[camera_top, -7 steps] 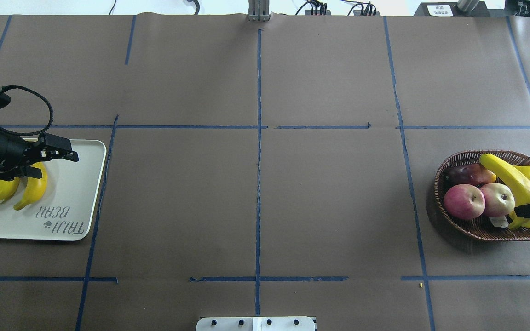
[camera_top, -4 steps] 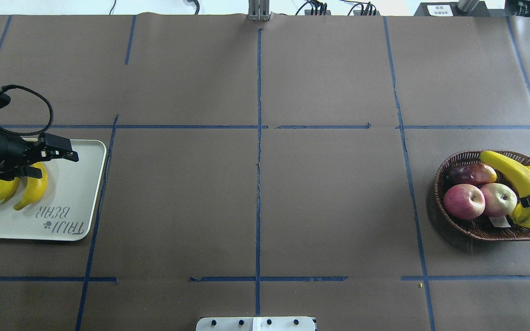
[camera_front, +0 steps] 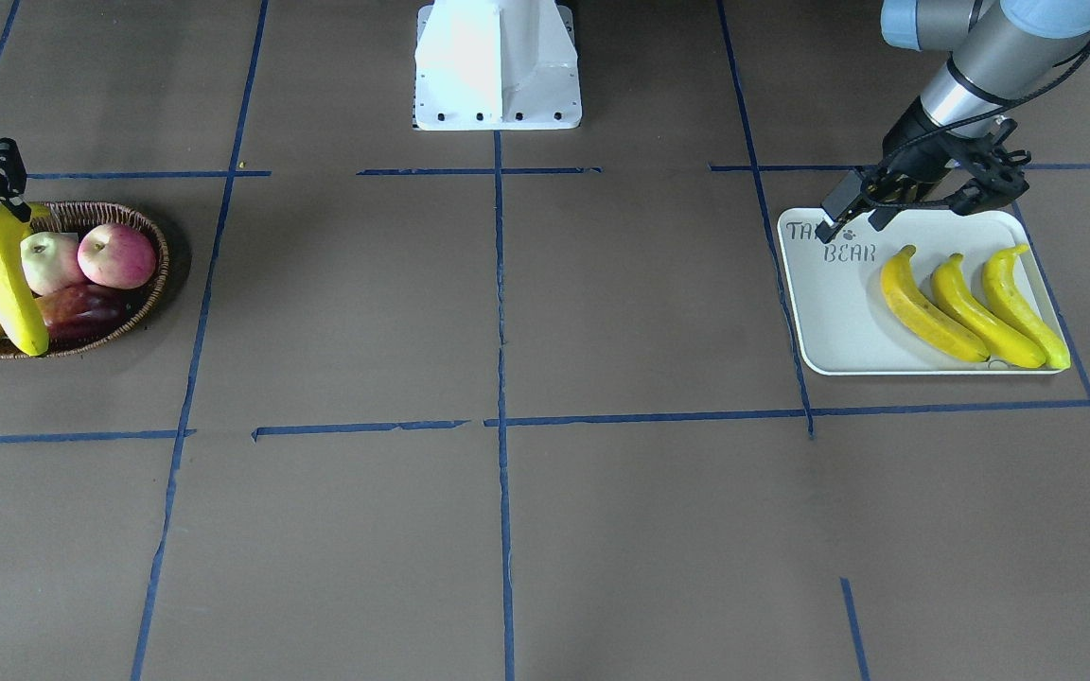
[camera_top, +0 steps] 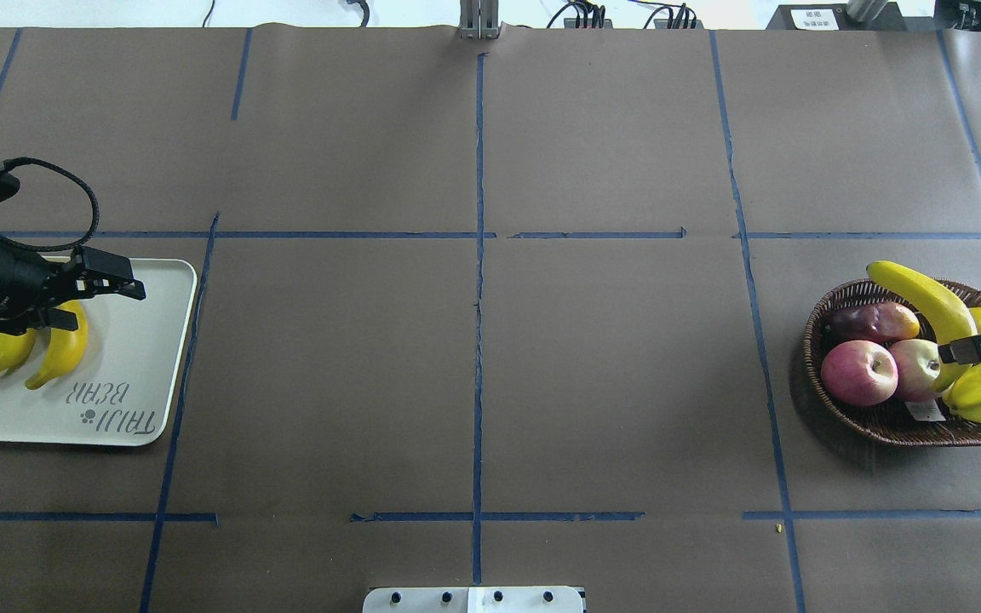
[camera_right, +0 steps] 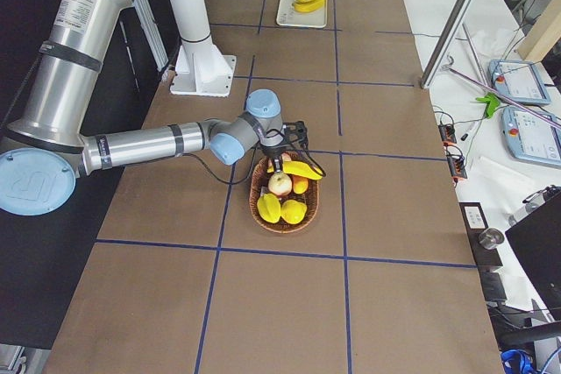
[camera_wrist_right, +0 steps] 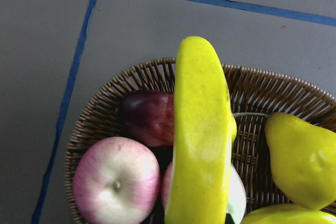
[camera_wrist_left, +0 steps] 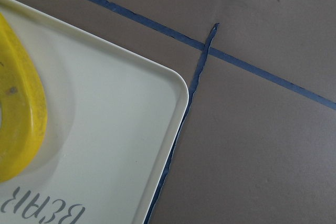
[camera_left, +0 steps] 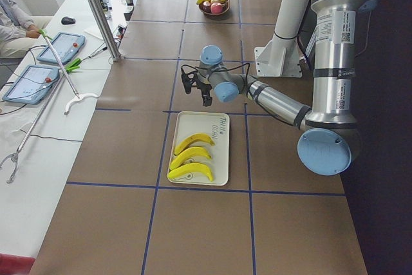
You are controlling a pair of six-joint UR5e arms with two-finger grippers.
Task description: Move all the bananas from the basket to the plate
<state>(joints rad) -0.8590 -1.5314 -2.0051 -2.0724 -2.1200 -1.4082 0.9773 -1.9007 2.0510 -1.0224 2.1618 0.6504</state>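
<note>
Since the prior frame we log the last banana [camera_top: 925,298] lifting, free end tilting beyond the basket [camera_top: 882,430] rim. Right jaws clamp its other end, clearing the apples [camera_top: 858,372] beneath. Left jaws wait apart over the plate [camera_top: 150,340], three bananas [camera_top: 65,349] beside them.

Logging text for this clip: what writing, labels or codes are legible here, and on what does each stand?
"TAIJI BEAR", beside a paw mark: printed on the plate.
Stickers on the left arm: too small to read.
White tag in the basket: blurred, unreadable.
</note>
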